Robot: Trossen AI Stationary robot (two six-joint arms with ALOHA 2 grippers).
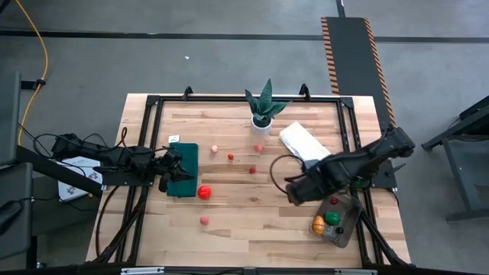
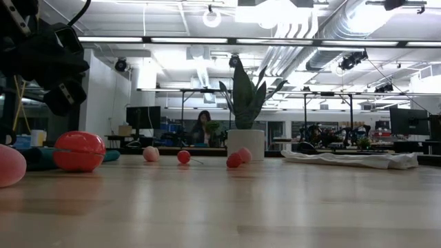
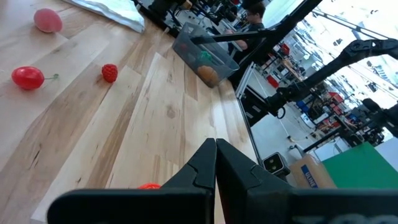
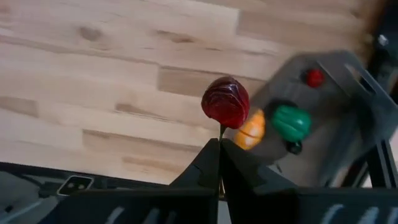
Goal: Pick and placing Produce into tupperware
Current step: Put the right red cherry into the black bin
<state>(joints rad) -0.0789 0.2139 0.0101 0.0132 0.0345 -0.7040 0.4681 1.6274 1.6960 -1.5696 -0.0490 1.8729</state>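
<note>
1. Two grippers were in view; the right gripper (image 4: 219, 144) was clenched on the thin stem of a dark red fruit (image 4: 225, 101), which stuck out past the fingertips, likely pinched by the stem because the round body was too slick to grip.
2. Right gripper (image 1: 294, 191) hung above the table's right half, just left of the tupperware (image 1: 345, 228), so the carry looked partway done, not yet over the opening.
3. Tupperware (image 4: 348, 81) sat at the near right corner of the table and already held an orange piece (image 4: 252, 132), a green piece (image 4: 290, 121) and a small red one (image 4: 314, 77).
4. Left gripper (image 3: 216, 149) was clenched on nothing, parked over the dark green mat (image 1: 186, 169) on the left, waiting.
5. Loose produce lay mid-table: a big red tomato (image 1: 204, 192) beside the mat, a pink one (image 1: 205, 221) nearer, small red berries (image 1: 231, 156) farther off.
6. Potted plant (image 1: 263, 107) and white cloth (image 1: 299, 140) stood at the far side, not part of the job.
</note>
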